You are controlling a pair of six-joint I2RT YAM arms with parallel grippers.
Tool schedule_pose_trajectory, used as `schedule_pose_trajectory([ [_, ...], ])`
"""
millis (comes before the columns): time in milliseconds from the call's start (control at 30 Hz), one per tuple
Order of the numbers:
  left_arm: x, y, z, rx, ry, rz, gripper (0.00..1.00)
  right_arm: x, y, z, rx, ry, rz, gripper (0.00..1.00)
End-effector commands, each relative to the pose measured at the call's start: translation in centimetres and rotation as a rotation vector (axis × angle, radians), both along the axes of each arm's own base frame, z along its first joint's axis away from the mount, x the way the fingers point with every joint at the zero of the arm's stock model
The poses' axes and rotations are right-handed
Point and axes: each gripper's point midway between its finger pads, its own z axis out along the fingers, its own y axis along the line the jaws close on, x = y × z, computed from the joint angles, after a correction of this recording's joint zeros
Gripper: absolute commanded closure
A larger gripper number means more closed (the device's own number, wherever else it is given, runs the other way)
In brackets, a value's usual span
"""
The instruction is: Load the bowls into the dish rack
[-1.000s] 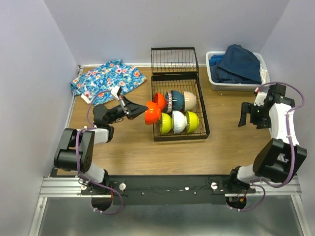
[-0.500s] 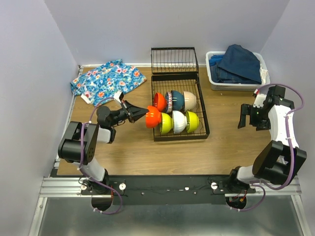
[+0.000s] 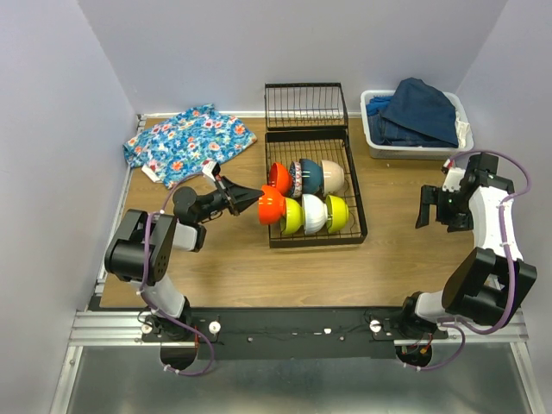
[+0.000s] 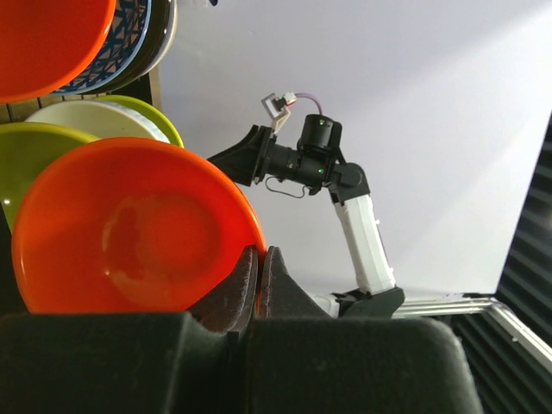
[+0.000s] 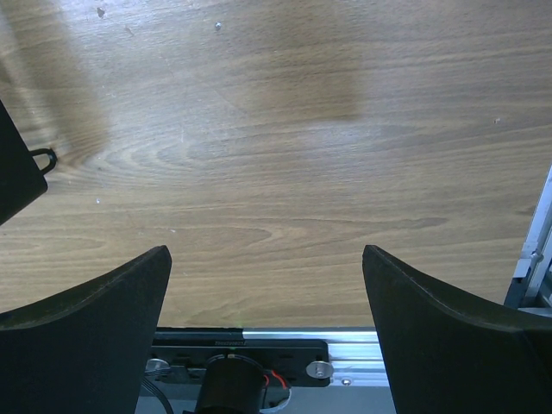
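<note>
My left gripper (image 3: 250, 197) is shut on the rim of a red-orange bowl (image 3: 271, 205) and holds it on edge at the left end of the front row of the black wire dish rack (image 3: 357, 200). In the left wrist view the fingers (image 4: 244, 280) pinch that bowl (image 4: 129, 237). Behind it stand a yellow-green bowl (image 3: 291, 215), a white bowl (image 3: 313, 213) and another yellow-green bowl (image 3: 336, 213). The back row holds an orange bowl (image 3: 279, 178), a patterned bowl (image 3: 296, 178), a dark blue bowl (image 3: 310, 176) and a beige bowl (image 3: 332, 176). My right gripper (image 3: 428, 207) is open and empty over bare table.
The rack's hinged wire panel (image 3: 305, 105) stands up behind it. A white bin (image 3: 373, 142) of blue clothes stands at the back right. A floral cloth (image 3: 190, 136) lies at the back left. Wooden tabletop (image 5: 276, 155) fills the right wrist view.
My left gripper has moved the red-orange bowl only slightly, beside the yellow-green bowl at the rack's left end. My right arm has hardly moved.
</note>
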Motion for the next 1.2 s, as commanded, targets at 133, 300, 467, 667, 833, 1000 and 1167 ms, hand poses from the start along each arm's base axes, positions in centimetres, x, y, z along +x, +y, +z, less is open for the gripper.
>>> schedule_pose_trajectory([
  [133, -0.6, -0.7, 3.0, -0.101, -0.185, -0.001, 1.0, -0.3, -0.3, -0.6, -0.013, 0.014, -0.005, 0.0],
  [300, -1.2, -1.1, 3.3, -0.104, -0.195, -0.01, 1.0, -0.5, -0.4, -0.9, -0.019, 0.023, -0.006, 0.0],
  [467, -1.5, -1.0, 2.8, -0.092, -0.191, -0.013, 1.0, -0.7, -0.4, -1.5, -0.019, 0.031, -0.002, 0.0],
  [667, -1.5, -0.9, 1.9, -0.072, -0.169, -0.007, 1.0, -0.7, -0.4, -1.3, -0.018, 0.029, -0.002, 0.0],
  [833, -0.9, -0.9, 0.1, -0.005, -0.118, -0.004, 1.0, -0.2, -0.4, -1.3, -0.013, 0.02, -0.003, 0.0],
  [1000, -0.5, -1.0, -1.7, 0.058, -0.083, 0.001, 0.95, -0.1, -0.4, -1.3, -0.012, 0.015, -0.002, 0.0],
  [1167, 0.1, -1.0, -2.9, 0.093, -0.056, 0.013, 0.92, -0.4, -0.3, -1.4, -0.013, 0.019, -0.004, 0.0],
])
